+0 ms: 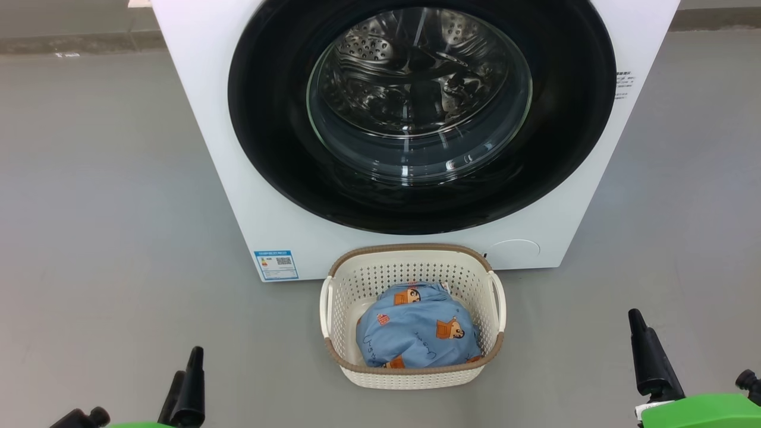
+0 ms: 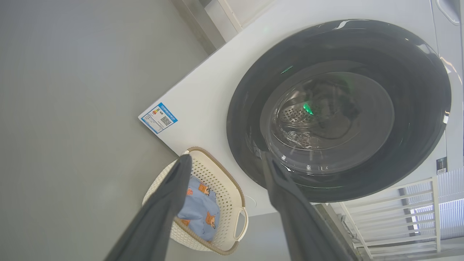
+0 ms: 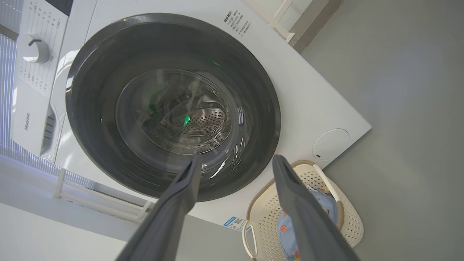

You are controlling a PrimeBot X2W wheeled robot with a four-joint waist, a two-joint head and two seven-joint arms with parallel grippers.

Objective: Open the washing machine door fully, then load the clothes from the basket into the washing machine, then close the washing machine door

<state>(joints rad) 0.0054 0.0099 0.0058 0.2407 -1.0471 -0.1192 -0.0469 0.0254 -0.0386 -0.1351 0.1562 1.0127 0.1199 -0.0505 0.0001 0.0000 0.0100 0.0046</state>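
The white washing machine [image 1: 196,89] stands straight ahead, and its round door [image 1: 267,119] with the wide black rim lies flush against the front, the steel drum visible through the glass. On the floor in front sits the cream basket [image 1: 416,377], holding the light blue printed clothes [image 1: 416,333]. My left gripper [image 1: 145,383] is low at the left and my right gripper [image 1: 688,345] low at the right, both open and empty, short of the basket. The left wrist view has the door [image 2: 246,119], basket [image 2: 224,188] and clothes [image 2: 199,210]. The right wrist view has the door [image 3: 90,90] and basket [image 3: 348,217].
Grey floor spreads on both sides of the machine. A blue label sticker [image 1: 276,264] marks its lower left corner and a round cap [image 1: 514,249] its lower right. The control dial [image 3: 33,49] sits above the door. A white railing [image 2: 398,217] stands beside the machine.
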